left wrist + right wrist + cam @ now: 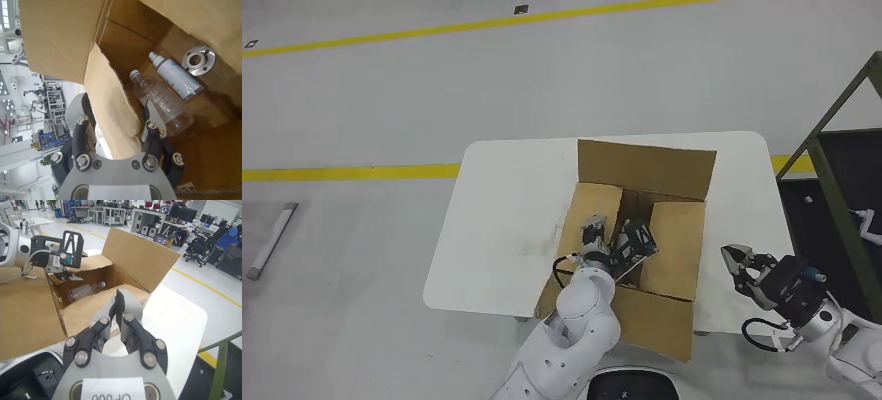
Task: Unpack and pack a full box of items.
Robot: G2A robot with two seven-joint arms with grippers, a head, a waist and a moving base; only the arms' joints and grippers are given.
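An open cardboard box stands on the white table with its flaps up. On its floor lie a clear plastic bottle, a white spray bottle and a round metal flange. My left gripper is open and straddles the box's torn left flap, with one finger outside and the other inside just above the clear bottle. The top view places this gripper over the box's left side. My right gripper is shut on nothing and hangs just inside the table's right edge, pointing toward the box and the clear bottle.
A dark green metal frame stands close to the table's right side, near my right arm. Bare tabletop lies to the right of the box and more to its left. A yellow floor line runs behind the table.
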